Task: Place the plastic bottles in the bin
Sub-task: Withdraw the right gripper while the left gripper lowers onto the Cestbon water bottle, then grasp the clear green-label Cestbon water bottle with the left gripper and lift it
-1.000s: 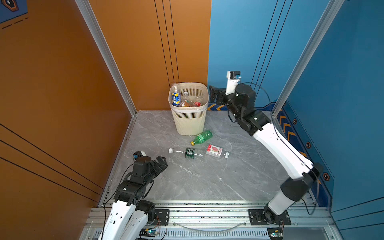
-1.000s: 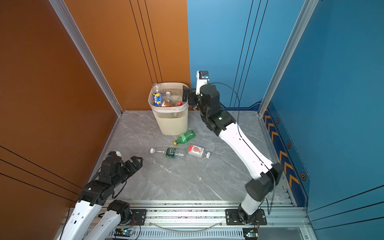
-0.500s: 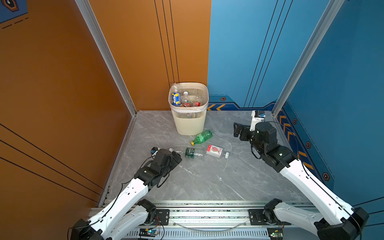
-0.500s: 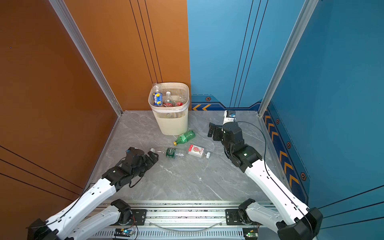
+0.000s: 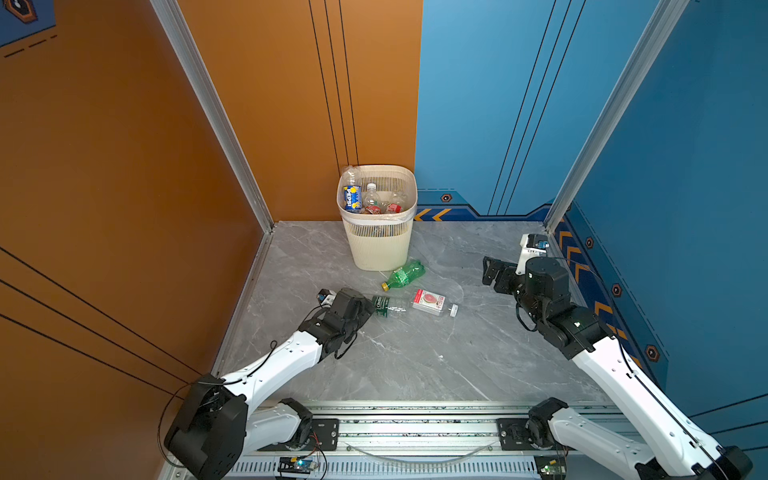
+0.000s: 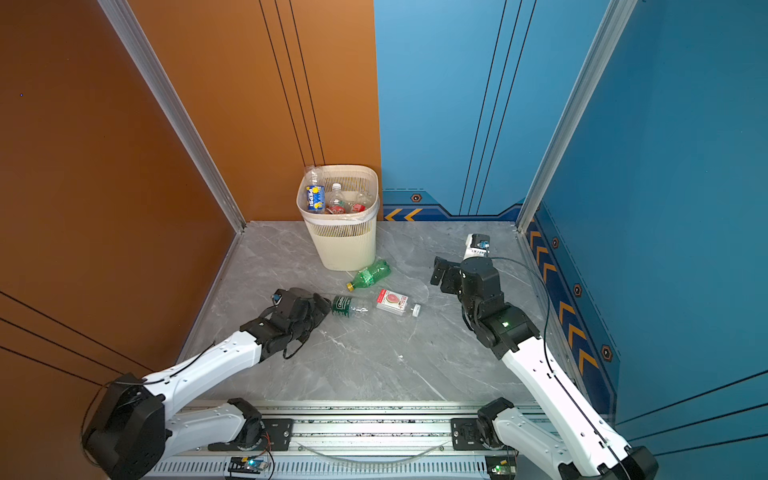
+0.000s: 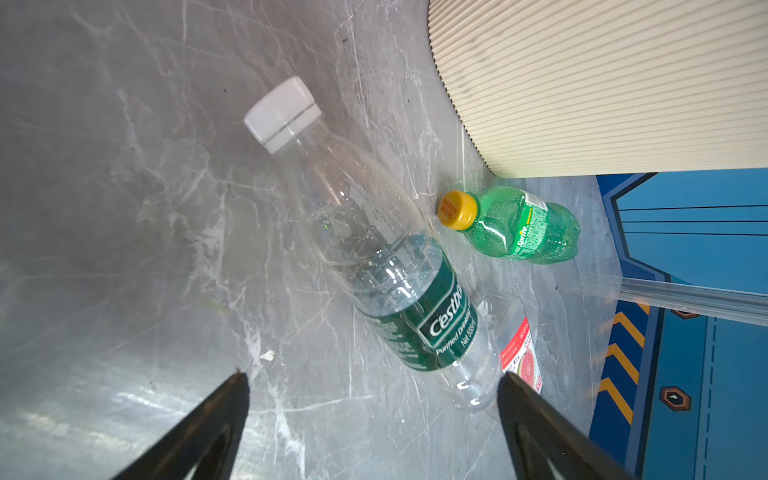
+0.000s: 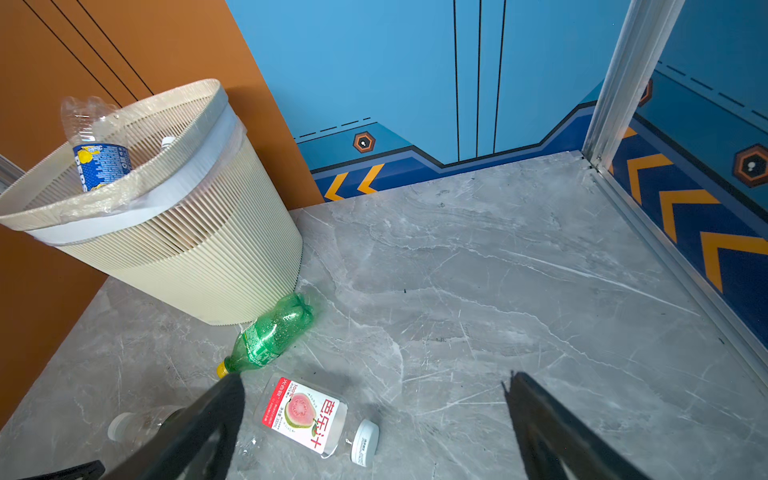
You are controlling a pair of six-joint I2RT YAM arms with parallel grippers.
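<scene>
- Left wrist view: the left gripper (image 7: 372,376) has its jaws spread wide above the cap end of the clear bottle (image 7: 374,257). Neither finger is pressing on it, so nothing is gripped yet.
- Step in hand, as judged: approach to pick the clear bottle, which has a dark green label and a white cap. It lies on its side on the grey floor (image 5: 415,361), cap on the gripper's side.
- Next move calls for: advance until the bottle body sits squarely between the fingers, close on it, lift, then carry it over the bin (image 5: 380,245) rim and release.
- Caution: the body is round, thin and clear, so it may roll or slip if pinched off-centre.
- Remaining items: the green bottle (image 5: 405,274) lies just beside the bin's foot, and the juice bottle (image 5: 432,302) lies near the clear bottle's base. The Pepsi bottle (image 5: 352,197) and several others already sit in the bin.
- Left arm pose: stretched low and forward from the rail, wrist close to the floor.
- Right arm pose: the right gripper (image 8: 374,377) hangs above the floor with its jaws fully apart and empty, pointing towards the juice bottle, well apart from it.
</scene>
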